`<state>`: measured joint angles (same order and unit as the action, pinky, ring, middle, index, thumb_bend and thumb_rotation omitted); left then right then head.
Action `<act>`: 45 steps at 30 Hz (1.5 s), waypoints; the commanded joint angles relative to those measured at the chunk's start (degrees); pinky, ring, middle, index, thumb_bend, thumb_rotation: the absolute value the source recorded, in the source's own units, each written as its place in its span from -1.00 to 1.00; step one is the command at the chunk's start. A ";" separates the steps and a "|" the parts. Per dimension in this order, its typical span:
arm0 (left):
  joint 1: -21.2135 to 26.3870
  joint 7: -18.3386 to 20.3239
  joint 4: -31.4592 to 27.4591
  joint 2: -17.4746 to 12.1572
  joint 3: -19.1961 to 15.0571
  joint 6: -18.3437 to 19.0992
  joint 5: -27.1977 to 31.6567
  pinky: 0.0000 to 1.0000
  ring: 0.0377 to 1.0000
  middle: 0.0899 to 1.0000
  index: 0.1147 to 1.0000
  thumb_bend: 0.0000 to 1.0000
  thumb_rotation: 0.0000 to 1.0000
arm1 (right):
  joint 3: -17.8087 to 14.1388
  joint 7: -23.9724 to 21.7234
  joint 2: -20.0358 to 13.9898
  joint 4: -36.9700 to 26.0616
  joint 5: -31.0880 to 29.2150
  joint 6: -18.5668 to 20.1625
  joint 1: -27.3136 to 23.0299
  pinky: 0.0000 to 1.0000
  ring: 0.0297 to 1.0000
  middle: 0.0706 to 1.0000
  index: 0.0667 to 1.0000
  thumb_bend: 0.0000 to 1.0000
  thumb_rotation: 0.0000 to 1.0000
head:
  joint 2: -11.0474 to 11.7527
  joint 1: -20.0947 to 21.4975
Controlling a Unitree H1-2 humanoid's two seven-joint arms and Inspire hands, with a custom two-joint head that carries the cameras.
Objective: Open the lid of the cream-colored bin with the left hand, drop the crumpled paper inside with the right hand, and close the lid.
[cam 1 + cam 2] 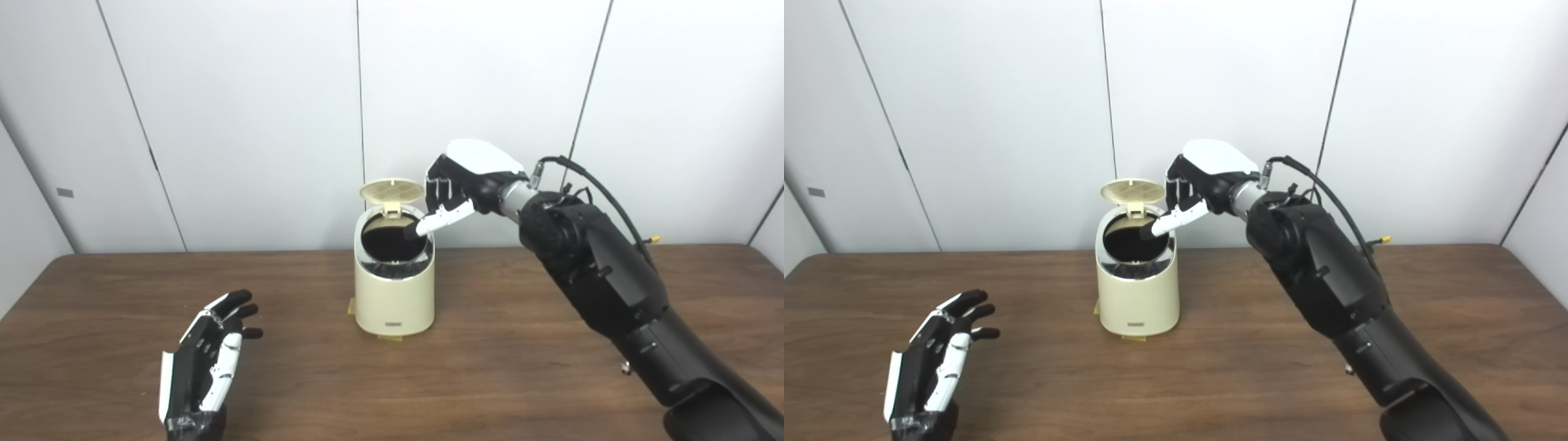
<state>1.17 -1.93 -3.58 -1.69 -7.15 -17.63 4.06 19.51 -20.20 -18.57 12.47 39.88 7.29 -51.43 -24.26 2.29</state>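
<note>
I see my right arm [612, 288] clad in glossy black shells with small screws, a black cable [603, 190] looping over a silver wrist collar. The right hand [465, 177] has a white back plate; the left hand [205, 361] is black with white finger segments.

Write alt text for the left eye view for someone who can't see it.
A robot's right hand reaches over an open cream-colored bin on a wooden table, its lid flipped up. The left hand hovers open near the front left.

The small label low on the bin [394, 323] is too blurred to read.
</note>
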 commanded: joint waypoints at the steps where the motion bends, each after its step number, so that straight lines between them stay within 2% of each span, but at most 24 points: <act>1: 1.74 0.16 -0.33 -0.60 0.07 -1.40 -0.14 0.17 0.45 0.50 0.43 -0.22 -0.03 | -2.69 3.60 -0.76 -1.66 -2.58 -3.00 -0.30 -0.50 -0.44 -0.38 -0.21 0.20 -0.48 | -0.10 0.10; 3: 1.82 0.14 -0.16 -0.80 0.03 -1.51 -0.37 0.16 0.43 0.50 0.42 -0.24 -0.04 | -3.85 5.15 -0.57 -2.75 -3.40 -3.79 1.40 -0.47 -0.39 -0.33 -0.14 0.04 -0.66 | -0.17 0.17; 5: 1.91 0.39 0.14 -1.02 0.12 -1.88 -0.26 0.16 0.43 0.50 0.42 -0.22 -0.04 | -5.08 8.54 -0.37 -2.86 -4.36 -7.04 3.07 -0.39 -0.28 -0.24 -0.12 0.00 -0.70 | -0.19 0.28; 6: 1.96 0.51 0.27 -1.01 0.13 -1.95 0.09 0.16 0.43 0.50 0.42 -0.22 -0.05 | -5.95 10.58 -0.20 -2.67 -5.20 -9.02 4.07 -0.25 -0.16 -0.14 -0.13 -0.50 -0.55 | -0.15 0.28; 7: 1.99 0.59 0.29 -1.07 0.18 -1.86 0.18 0.15 0.43 0.50 0.42 -0.22 -0.06 | -6.99 12.17 0.08 -2.73 -6.34 -10.50 5.17 -0.24 -0.15 -0.14 -0.14 -0.60 -0.51 | -0.23 0.21; 8: 2.03 0.67 0.23 -1.09 0.19 -1.68 0.40 0.15 0.44 0.51 0.42 -0.21 -0.05 | -7.93 13.36 0.41 -2.82 -7.59 -11.60 6.10 -0.21 -0.13 -0.11 -0.13 -0.80 -0.38 | -0.30 0.12; 10: 2.08 0.78 0.02 -1.20 0.25 -1.47 0.36 0.14 0.44 0.51 0.41 -0.20 -0.05 | -9.52 15.41 1.19 -3.19 -9.46 -13.13 7.92 -0.18 -0.11 -0.10 -0.12 -0.95 -0.27 | -0.39 0.15; 11: 2.11 0.83 -0.05 -1.30 0.28 -1.46 0.27 0.15 0.45 0.52 0.43 -0.23 -0.04 | -10.18 16.38 1.60 -3.35 -10.09 -13.75 8.76 -0.17 -0.10 -0.07 -0.06 -0.78 -0.14 | -0.39 0.21; 13: 2.23 0.79 -0.21 -1.31 0.26 -1.34 0.29 0.16 0.44 0.51 0.43 -0.24 -0.04 | -11.55 18.85 2.66 -3.72 -10.83 -14.62 10.64 -0.16 -0.08 -0.05 -0.02 -0.64 -0.02 | -0.35 0.26; 14: 2.28 0.83 -0.22 -1.34 0.26 -1.30 0.41 0.16 0.44 0.51 0.43 -0.24 -0.05 | -12.23 20.41 3.38 -3.70 -11.07 -15.00 11.47 -0.18 -0.10 -0.07 -0.03 -0.50 0.01 | -0.30 0.23; 16: 2.37 0.97 -0.19 -1.55 0.37 -1.39 0.16 0.16 0.45 0.52 0.44 -0.25 -0.02 | -13.84 23.26 5.01 -3.49 -12.68 -16.29 13.31 -0.25 -0.17 -0.14 -0.11 -0.23 -0.31 | -0.31 0.14; 20: 2.40 0.90 -0.15 -1.71 0.54 -1.67 -0.34 0.13 0.44 0.52 0.44 -0.22 0.02 | -16.75 28.50 8.51 -3.14 -15.85 -19.82 17.38 -0.31 -0.25 -0.21 -0.12 -0.03 -0.65 | -0.50 0.15; 21: 2.32 0.79 -0.24 -1.68 0.57 -1.51 -0.45 0.13 0.44 0.51 0.43 -0.22 0.01 | -17.08 29.42 9.03 -2.99 -16.18 -20.98 18.45 -0.22 -0.24 -0.19 -0.11 -0.02 -0.68 | -0.49 0.11; 25: 2.11 0.69 -0.61 -1.79 0.60 -0.69 -0.43 0.16 0.45 0.50 0.43 -0.24 0.00 | -17.38 29.31 9.89 -3.17 -19.54 -24.01 22.77 -0.15 -0.07 0.00 -0.09 -0.03 -0.68 | -0.52 0.20; 26: 2.11 0.82 -0.78 -1.84 0.63 -0.35 -0.16 0.17 0.45 0.50 0.42 -0.26 -0.01 | -17.37 28.64 10.00 -3.61 -20.97 -24.45 24.13 -0.03 0.08 0.13 0.11 -0.26 -0.05 | -0.49 0.23; 27: 2.11 0.92 -0.89 -1.88 0.65 -0.10 0.06 0.17 0.45 0.50 0.42 -0.29 0.00 | -17.32 28.20 10.06 -3.93 -21.91 -24.73 25.01 0.03 0.16 0.19 0.19 -0.37 0.22 | -0.50 0.22; 29: 2.24 0.99 -1.05 -2.03 0.71 0.12 0.02 0.18 0.45 0.50 0.43 -0.35 0.02 | -17.15 28.07 10.29 -3.77 -23.47 -26.94 26.88 0.10 0.23 0.24 0.24 -0.49 0.44 | -0.56 0.20; 32: 2.54 1.13 -0.99 -2.21 0.90 -0.16 -0.05 0.17 0.44 0.50 0.43 -0.35 0.07 | -17.11 28.23 10.71 -3.35 -24.80 -29.79 29.05 0.10 0.24 0.25 0.24 -0.56 0.45 | -0.57 0.24; 35: 2.71 1.79 -0.61 -2.67 1.53 -0.83 -0.25 0.18 0.46 0.53 0.45 -0.28 0.20 | -17.39 27.62 11.12 -2.50 -27.59 -32.23 31.29 0.14 0.27 0.28 0.27 -0.50 0.20 | -0.57 0.24; 38: 2.26 1.94 -1.12 -2.61 1.78 -0.31 -0.01 0.19 0.47 0.54 0.46 -0.25 0.22 | -17.56 27.29 11.40 -2.13 -29.11 -32.87 33.25 0.17 0.32 0.32 0.30 -0.45 0.09 | -0.75 -0.03; 41: 1.82 1.72 -1.75 -2.15 1.66 0.64 0.12 0.18 0.46 0.51 0.44 -0.29 0.13 | -17.49 26.82 11.15 -1.01 -30.18 -33.90 34.77 0.23 0.37 0.38 0.36 -0.42 0.15 | -0.93 0.02; 45: 1.76 2.03 -2.10 -2.58 1.75 1.22 -0.19 0.18 0.46 0.51 0.44 -0.32 0.21 | -17.69 25.61 11.55 -1.83 -31.51 -32.64 36.08 0.32 0.44 0.43 0.39 -0.45 0.27 | -1.10 -0.22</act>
<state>1.10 -0.14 -3.57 -3.82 -5.58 -16.02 3.99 2.26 5.73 -6.88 12.34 9.17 -23.59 -14.15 -25.31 2.02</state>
